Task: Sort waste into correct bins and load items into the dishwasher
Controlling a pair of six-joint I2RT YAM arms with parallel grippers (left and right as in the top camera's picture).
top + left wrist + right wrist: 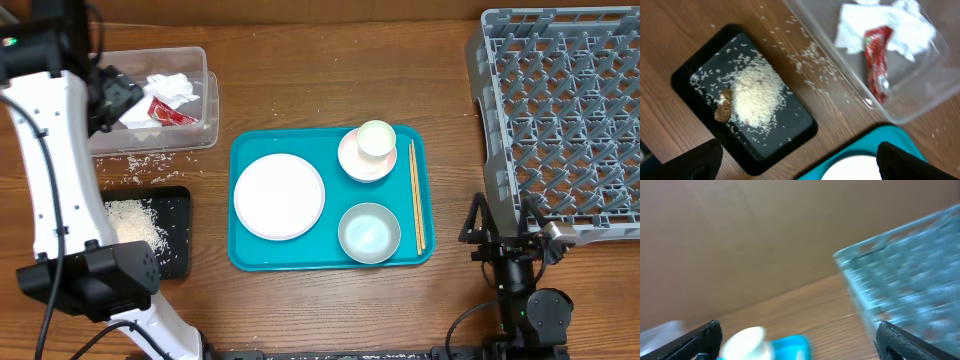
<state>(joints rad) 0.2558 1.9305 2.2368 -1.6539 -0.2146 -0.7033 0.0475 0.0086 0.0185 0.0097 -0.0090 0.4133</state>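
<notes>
On the desk point(330, 90): waste in bins.
Rice heap point(757, 95), brown scrap point(723, 106) in black tray point(795, 127); tissue point(855, 25), red wrapper point(877, 55) in clear tub point(935, 80); left pincer point(800, 167), right pincer point(800, 342) apart.

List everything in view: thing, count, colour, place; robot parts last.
table: one, brown, beneath all
clear tub: one, clear, far left
tissue: one clump, white, in clear tub
wrapper: one, red, in clear tub
black tray: one, black, near left
rice: heap, white, black tray; strays on table
food scrap: one, brown, beside rice heap
teal tray: one, teal, centre
plate: one, white, teal tray's left
bowls: two, white, teal tray's right
cup: one, white, in far bowl
chopsticks: pair, wooden, teal tray's right edge
dish rack: one, grey, far right
left fingers: two, black, apart
right fingers: two, black, apart
</notes>
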